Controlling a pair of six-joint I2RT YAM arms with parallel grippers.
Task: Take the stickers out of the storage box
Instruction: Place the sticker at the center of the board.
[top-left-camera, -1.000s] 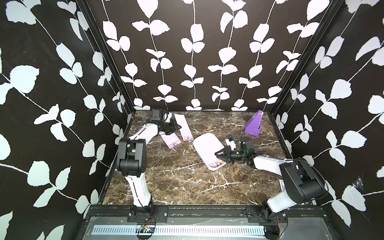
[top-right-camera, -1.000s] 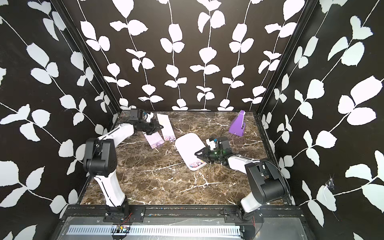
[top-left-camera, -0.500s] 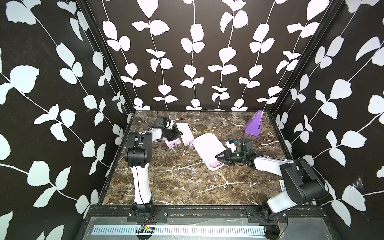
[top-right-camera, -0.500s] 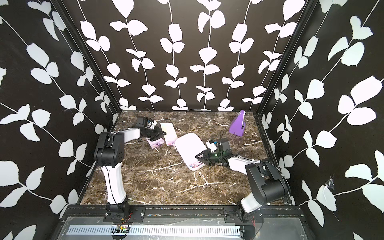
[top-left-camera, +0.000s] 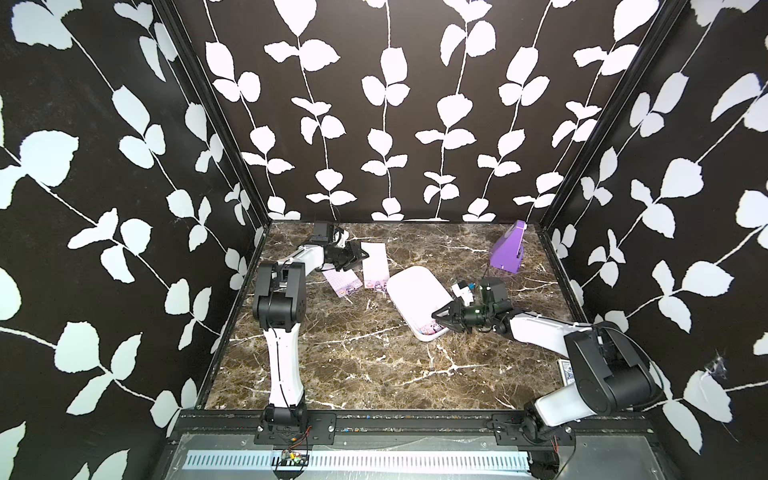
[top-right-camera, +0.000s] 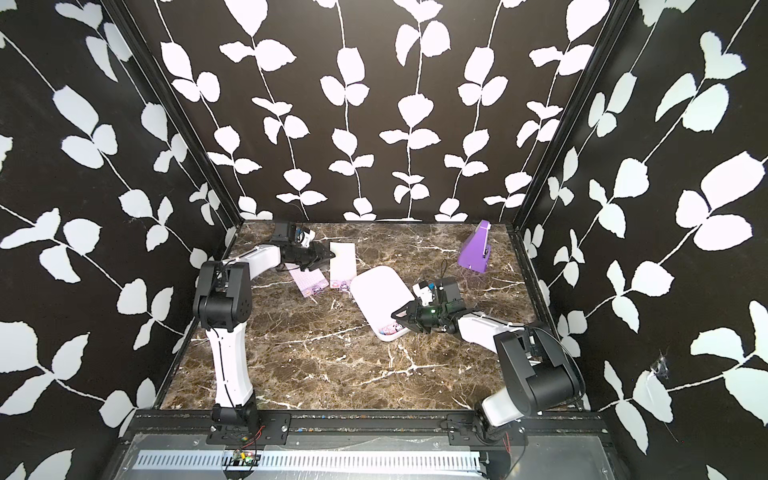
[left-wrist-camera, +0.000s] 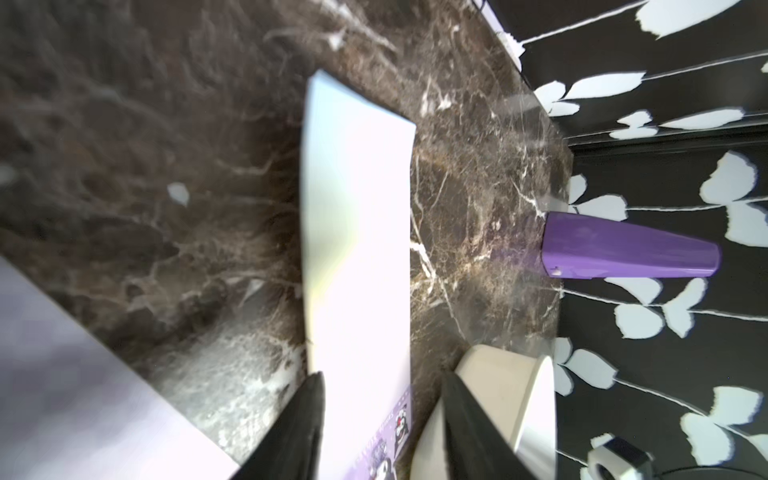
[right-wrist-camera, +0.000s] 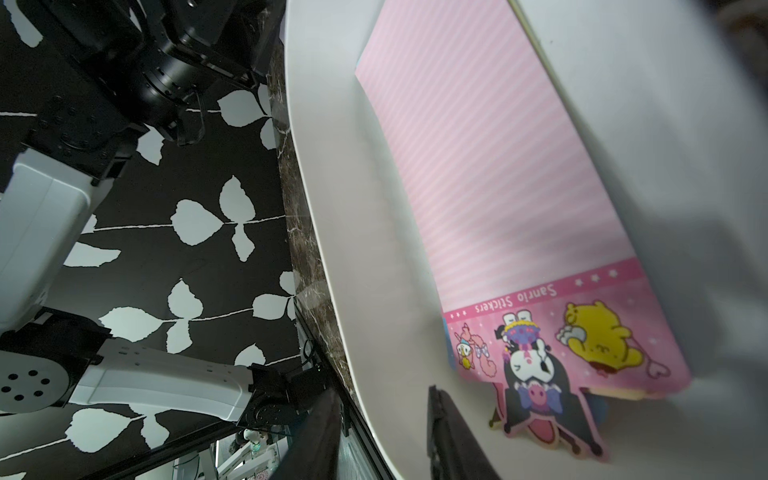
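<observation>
The white storage box (top-left-camera: 417, 293) (top-right-camera: 380, 293) lies mid-table. Inside it a pink striped sticker sheet (right-wrist-camera: 498, 187) and a cartoon cut-out sticker (right-wrist-camera: 536, 390) rest on its floor. My right gripper (top-left-camera: 440, 321) (right-wrist-camera: 382, 415) stands astride the box's near rim (right-wrist-camera: 353, 249), one finger inside and one outside, part open. Two sticker sheets (top-left-camera: 376, 266) (top-left-camera: 343, 284) lie flat on the marble to the left of the box. My left gripper (top-left-camera: 357, 253) (left-wrist-camera: 382, 399) hovers open over the pale sheet (left-wrist-camera: 357, 228), with nothing between its fingers.
A purple wedge-shaped object (top-left-camera: 507, 249) (left-wrist-camera: 623, 249) stands at the back right near the wall. A blue-patterned card box (top-left-camera: 566, 370) peeks out beneath my right arm. Black leaf-patterned walls close in three sides of the marble table (top-left-camera: 353, 353).
My left gripper has gone from shut to open, leaving a sticker sheet lying beside the other one. The right gripper has stayed at the box's rim.
</observation>
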